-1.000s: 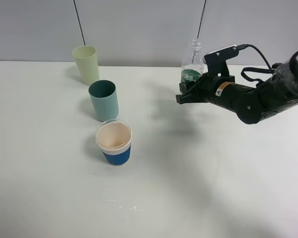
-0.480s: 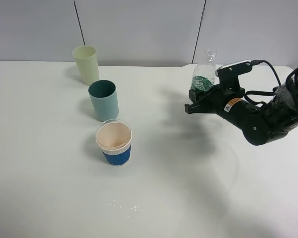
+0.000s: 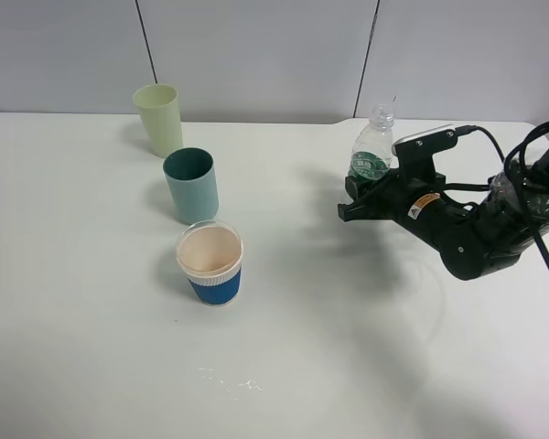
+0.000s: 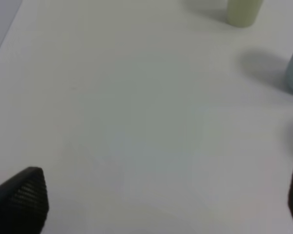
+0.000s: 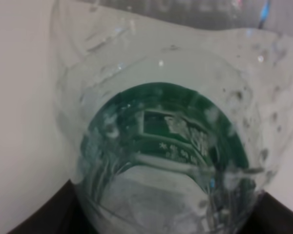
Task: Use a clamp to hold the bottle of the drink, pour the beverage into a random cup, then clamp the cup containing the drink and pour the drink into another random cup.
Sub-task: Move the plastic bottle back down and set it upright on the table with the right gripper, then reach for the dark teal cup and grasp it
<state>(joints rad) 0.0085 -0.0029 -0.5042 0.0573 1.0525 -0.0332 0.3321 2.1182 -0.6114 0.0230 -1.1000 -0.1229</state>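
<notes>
Spread wide, my left fingers (image 4: 19,200) hang over the desk (image 3: 82,347), gripping nothing. 3 cups stand in a slanting row at the left: pale yellow-green tumbler (image 3: 157,119) at the back, teal tumbler (image 3: 191,187) in the middle, blue-banded cup (image 3: 210,265) nearest the front. Well apart, at the right, my right fingers (image 3: 352,206) pinch the uncapped bottle (image 3: 371,155) at its green label, neck up, slightly tilted.

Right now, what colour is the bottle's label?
Green label with white lettering; clearest in the right wrist view.
</notes>
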